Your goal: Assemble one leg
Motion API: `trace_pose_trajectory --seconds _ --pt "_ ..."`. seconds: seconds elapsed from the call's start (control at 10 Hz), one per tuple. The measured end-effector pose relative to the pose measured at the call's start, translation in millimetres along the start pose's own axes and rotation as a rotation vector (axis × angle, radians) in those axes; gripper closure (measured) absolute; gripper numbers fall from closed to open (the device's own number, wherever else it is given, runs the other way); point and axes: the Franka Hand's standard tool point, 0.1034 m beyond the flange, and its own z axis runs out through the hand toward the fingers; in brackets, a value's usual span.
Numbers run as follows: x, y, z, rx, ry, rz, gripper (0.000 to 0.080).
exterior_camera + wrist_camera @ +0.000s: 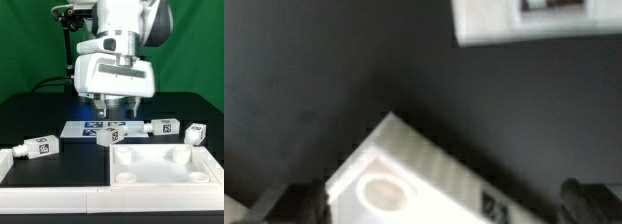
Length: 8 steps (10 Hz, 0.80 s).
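A leg (111, 136), a small white peg with a tagged blocky end, lies on the black table just in front of the marker board (86, 127). My gripper (112, 113) hangs right above it. In the wrist view the leg (402, 180) lies between the two dark fingertips (295, 203), its round stub end facing the camera. My gripper (441, 202) is open, with a gap on each side of the leg. Three more identical legs lie at the exterior view's left (34, 148) and right (162, 127), (196, 131).
The large white tray-like frame (166, 178) with round sockets lies at the front right of the exterior view. The marker board also shows in the wrist view (544, 20). A dark stand (66, 45) rises at the back left.
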Motion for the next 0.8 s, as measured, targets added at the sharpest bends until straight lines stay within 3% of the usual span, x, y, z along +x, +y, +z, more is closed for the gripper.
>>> trace_pose_trajectory --seconds 0.1,0.6,0.8 --pt "-3.1 2.8 -0.4 -0.013 0.010 0.069 0.0150" --pt "-7.3 3.8 1.1 -0.011 0.000 0.349 0.0150" --pt "-10.1 6.7 5.0 0.025 -0.067 0.671 0.0150"
